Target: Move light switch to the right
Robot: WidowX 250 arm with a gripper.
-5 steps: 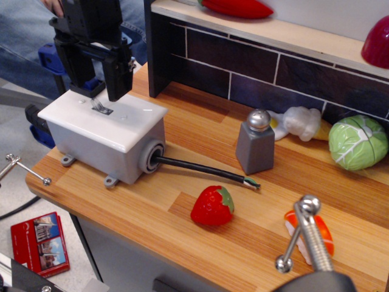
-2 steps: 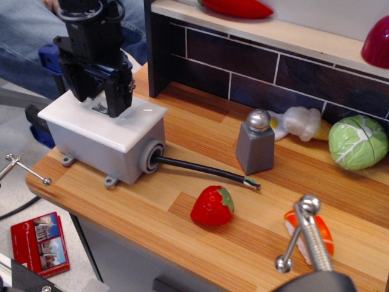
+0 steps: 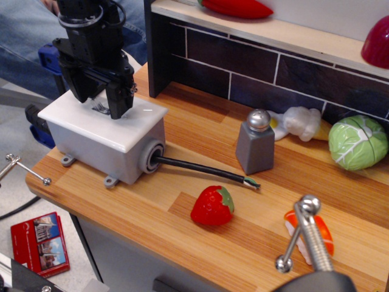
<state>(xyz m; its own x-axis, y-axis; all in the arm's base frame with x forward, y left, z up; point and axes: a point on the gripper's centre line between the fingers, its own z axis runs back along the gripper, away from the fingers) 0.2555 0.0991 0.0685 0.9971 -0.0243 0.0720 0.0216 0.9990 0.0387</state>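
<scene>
Comparing this with the shot from a second ago, the black gripper (image 3: 100, 104) has come down lower and slid a touch to the right, so its fingers now sit either side of the light switch (image 3: 101, 110) on the white faceplate (image 3: 143, 115). Only a sliver of the lever peeks out between them, so honestly I can't tell if they're pinching it or just straddling it with a gap. The grey box (image 3: 100, 152) under the gripper hasn't budged. Its black cable (image 3: 200, 170) runs off to the gripper's lower right toward the strawberry (image 3: 212, 207), with the grey shaker (image 3: 255, 143) further right. Everything else on the wooden counter (image 3: 182, 243) looks unchanged.
</scene>
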